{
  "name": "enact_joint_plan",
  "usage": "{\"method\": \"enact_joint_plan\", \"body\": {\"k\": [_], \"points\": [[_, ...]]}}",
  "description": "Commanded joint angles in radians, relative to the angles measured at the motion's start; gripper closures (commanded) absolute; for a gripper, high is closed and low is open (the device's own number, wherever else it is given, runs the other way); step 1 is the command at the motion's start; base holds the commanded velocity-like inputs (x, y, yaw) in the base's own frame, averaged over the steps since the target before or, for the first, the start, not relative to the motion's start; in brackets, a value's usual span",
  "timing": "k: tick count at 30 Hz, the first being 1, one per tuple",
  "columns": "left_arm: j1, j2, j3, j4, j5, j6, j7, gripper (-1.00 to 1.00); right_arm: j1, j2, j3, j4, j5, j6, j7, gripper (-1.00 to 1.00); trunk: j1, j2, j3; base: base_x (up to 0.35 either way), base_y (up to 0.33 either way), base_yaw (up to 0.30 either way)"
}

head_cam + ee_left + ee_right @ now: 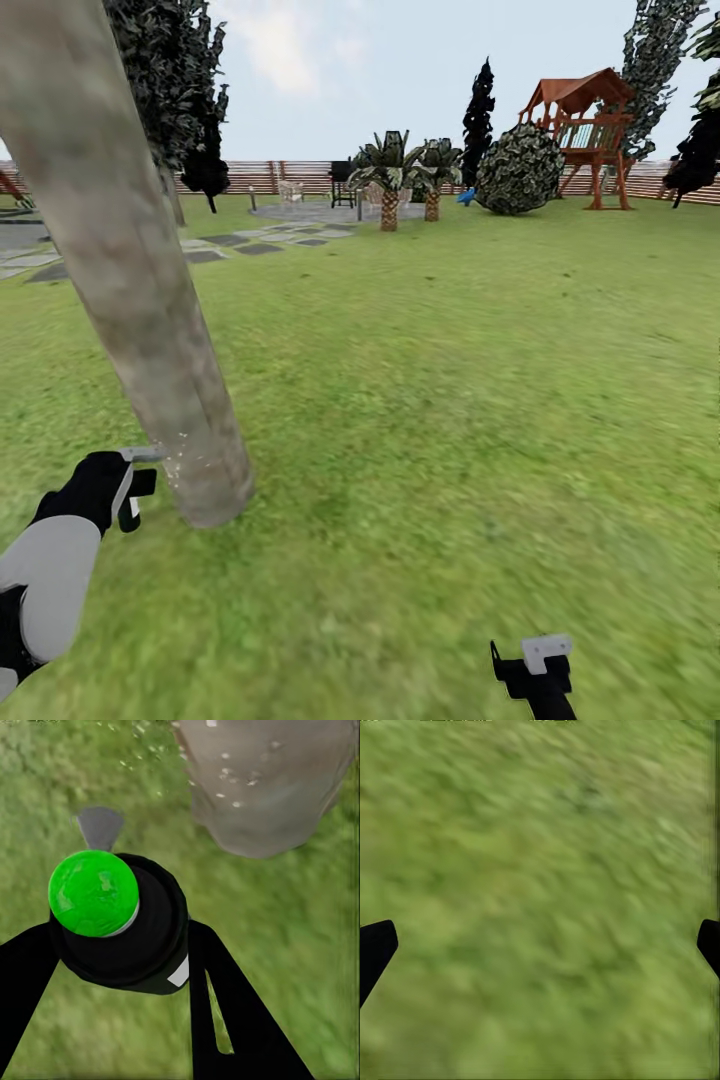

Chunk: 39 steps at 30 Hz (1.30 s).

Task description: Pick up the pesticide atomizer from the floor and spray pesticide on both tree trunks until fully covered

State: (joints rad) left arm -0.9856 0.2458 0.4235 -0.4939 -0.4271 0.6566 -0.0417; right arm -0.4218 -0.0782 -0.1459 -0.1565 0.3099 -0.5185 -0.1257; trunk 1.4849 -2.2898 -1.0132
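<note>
The left gripper [128,490] is clamped around the pesticide atomizer [120,919], a black bottle with a round bright-green cap and a grey nozzle that points at the tree trunk [120,260] just beside it, low down near the grass [450,400]. In the left wrist view the black fingers [225,1005] flank the bottle on both sides. The trunk is a thick, smooth, mottled grey-beige column, leaning in the head view, far wider than the gripper. Tiny whitish specks of pesticide [180,462] dot the bark close to the nozzle and also show in the left wrist view [229,774]. The right gripper [535,672] hangs over grass, its jaws wide apart and holding nothing.
</note>
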Motion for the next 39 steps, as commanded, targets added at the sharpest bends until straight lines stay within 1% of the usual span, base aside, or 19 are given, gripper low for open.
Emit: {"method": "enact_joint_plan", "body": {"k": [1,9,20,27,29,31,34,39], "points": [[0.0,0.0,0.0,0.0,-0.001,0.0,0.0,1.0,0.0,0.0,0.0,0.0,0.0,0.0,0.0,-1.0,0.0,0.0,0.0,0.185,-0.221,0.0],[-0.001,0.001,0.001,0.0,-0.002,0.0,0.0,1.0,0.0,0.0,0.0,0.0,0.0,0.0,0.0,-1.0,0.0,0.0,0.0,0.235,-0.186,0.0],[0.0,0.001,0.0,0.0,-0.002,0.0,0.002,1.0,0.0,0.001,0.0,0.0,0.0,0.0,0.001,-1.0,0.0,0.0,0.0,0.013,-0.271,0.006],[0.0,0.004,0.0,-0.002,-0.001,0.001,0.003,1.0,0.0,0.001,0.0,0.0,0.0,0.0,0.0,-1.0,0.0,0.0,0.0,0.0,-0.275,0.235],[-0.001,0.012,0.004,-0.002,0.0,0.002,0.003,1.0,0.0,0.001,0.0,0.0,0.0,0.0,0.0,-1.0,0.0,0.0,0.0,0.0,-0.275,0.278],[0.001,0.013,0.007,-0.032,0.001,0.003,0.003,1.0,0.0,0.001,0.0,0.0,0.0,0.0,0.0,-1.0,0.0,0.0,0.0,0.0,-0.275,0.278],[0.008,0.008,0.007,-0.085,0.001,0.006,0.003,1.0,0.0,0.001,0.0,0.0,0.0,0.0,0.0,-1.0,0.0,0.0,0.0,0.016,-0.275,0.278],[0.014,0.003,0.002,-0.097,0.001,0.005,0.003,1.0,0.0,0.001,0.0,0.0,0.0,0.0,0.001,-1.0,0.0,0.0,0.0,0.171,-0.238,0.087]]}}
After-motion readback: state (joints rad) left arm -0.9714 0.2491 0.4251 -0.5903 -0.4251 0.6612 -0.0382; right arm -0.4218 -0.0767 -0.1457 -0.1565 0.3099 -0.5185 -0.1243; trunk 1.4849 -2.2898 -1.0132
